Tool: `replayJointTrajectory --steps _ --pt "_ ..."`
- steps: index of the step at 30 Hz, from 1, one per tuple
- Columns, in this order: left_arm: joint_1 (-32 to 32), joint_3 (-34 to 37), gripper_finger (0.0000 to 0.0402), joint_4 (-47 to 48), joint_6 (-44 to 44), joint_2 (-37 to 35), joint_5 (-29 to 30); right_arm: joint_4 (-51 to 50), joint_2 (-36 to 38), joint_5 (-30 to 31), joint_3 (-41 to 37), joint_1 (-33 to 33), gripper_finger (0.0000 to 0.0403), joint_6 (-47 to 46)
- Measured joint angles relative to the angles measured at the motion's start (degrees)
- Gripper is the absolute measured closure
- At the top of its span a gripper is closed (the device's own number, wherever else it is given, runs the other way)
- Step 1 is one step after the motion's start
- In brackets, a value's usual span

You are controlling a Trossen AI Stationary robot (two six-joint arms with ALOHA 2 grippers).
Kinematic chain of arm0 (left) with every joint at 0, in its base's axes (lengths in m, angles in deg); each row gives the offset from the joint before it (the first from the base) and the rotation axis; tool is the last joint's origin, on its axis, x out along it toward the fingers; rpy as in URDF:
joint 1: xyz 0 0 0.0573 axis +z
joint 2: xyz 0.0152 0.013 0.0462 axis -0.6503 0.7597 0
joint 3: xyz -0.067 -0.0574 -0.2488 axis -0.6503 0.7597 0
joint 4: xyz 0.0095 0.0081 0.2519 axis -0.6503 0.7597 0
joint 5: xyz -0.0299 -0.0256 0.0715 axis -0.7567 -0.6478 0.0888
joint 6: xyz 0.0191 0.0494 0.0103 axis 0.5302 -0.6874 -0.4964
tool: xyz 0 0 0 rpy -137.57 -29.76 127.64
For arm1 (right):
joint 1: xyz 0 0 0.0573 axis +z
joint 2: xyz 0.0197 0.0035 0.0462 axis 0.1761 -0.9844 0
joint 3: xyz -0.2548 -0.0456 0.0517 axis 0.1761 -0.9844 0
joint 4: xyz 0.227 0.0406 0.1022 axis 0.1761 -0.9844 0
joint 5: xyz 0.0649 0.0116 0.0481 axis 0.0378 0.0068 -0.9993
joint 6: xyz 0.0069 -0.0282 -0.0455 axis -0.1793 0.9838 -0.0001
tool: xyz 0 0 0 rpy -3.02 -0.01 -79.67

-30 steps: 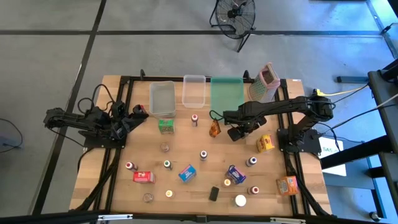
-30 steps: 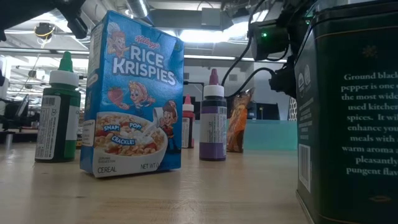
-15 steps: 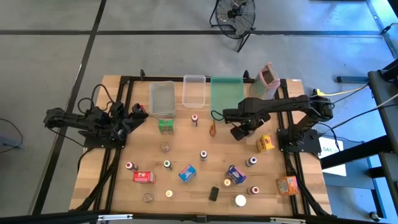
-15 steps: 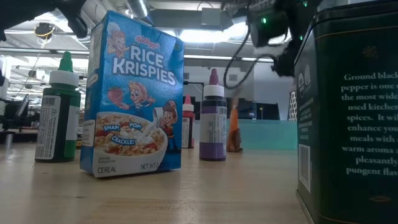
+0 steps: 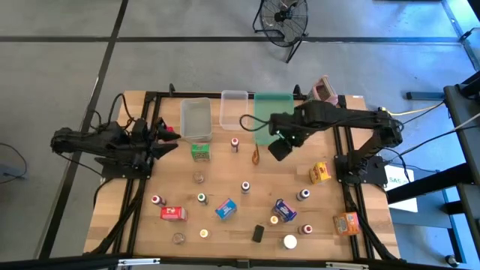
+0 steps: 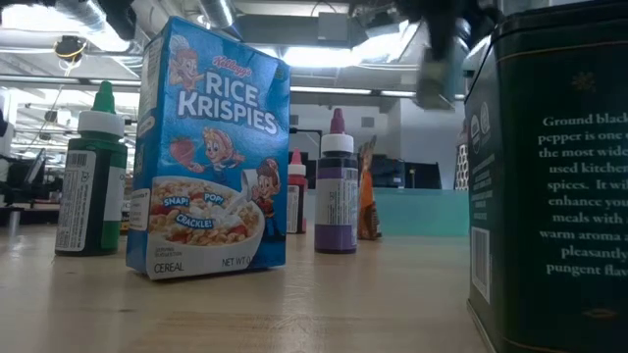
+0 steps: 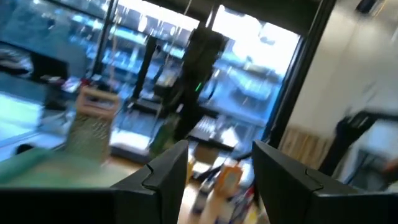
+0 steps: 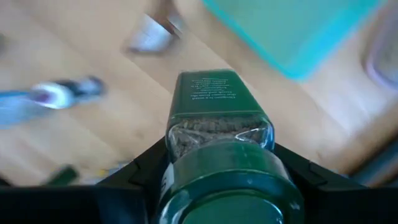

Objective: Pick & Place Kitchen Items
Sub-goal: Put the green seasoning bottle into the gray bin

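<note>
from above, the right gripper [image 5: 277, 147] hangs over the table's far middle, just at the near edge of the flat green tray [image 5: 273, 111], carrying a small dark thing. an orange packet [image 5: 256, 155] stands just beside it on the wood. the left gripper [image 5: 163, 138] waits at the table's left side, near the clear plastic bin [image 5: 196, 118]; the remaining small bottles and boxes lie scattered over the near half of the wooden table [image 5: 225, 182].

at table height, a blue rice krispies cereal box [image 6: 209, 150], a green-capped bottle [image 6: 93, 179] and a purple-capped bottle [image 6: 337, 189] stand upright; a dark green tin [image 6: 554, 176] fills the near right. the right arm shows only as a blur high up.

the left wrist camera shows that arm's two dark fingers [image 7: 166, 176] standing apart with nothing between them, facing the pinkish basket across the table.

the right wrist camera shows the small green-capped glass spice jar [image 8: 221, 138] clamped between the dark fingers [image 8: 139, 171], which press its sides just below the cap. the jar is lifted off the wood, with the tray's corner beyond it.

judging by its looks, the jar is light and stiff, but glass: slippery and breakable, so a hold across its flat sides near the cap suits it best.
</note>
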Motion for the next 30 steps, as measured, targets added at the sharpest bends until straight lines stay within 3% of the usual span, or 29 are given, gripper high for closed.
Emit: replayJointTrajectory --steps 7,17,22,30 --pt "0.02 -13.15 0.0229 16.03 -6.17 8.65 5.55 10.63 0.00 -0.29 7.15 1.21 0.0205 6.29" --pt "0.34 -24.32 0.0229 22.54 -10.98 19.70 6.42 29.32 0.00 -5.29 9.05 1.01 0.0205 16.30" --pt "2.36 -29.80 0.0229 29.97 -10.90 26.37 3.00 31.68 -0.28 -5.87 9.08 1.14 0.0204 18.66" --pt "6.99 -40.78 0.0229 32.87 -8.78 37.06 -3.84 30.91 -1.51 -5.49 9.08 1.14 0.0203 20.19"
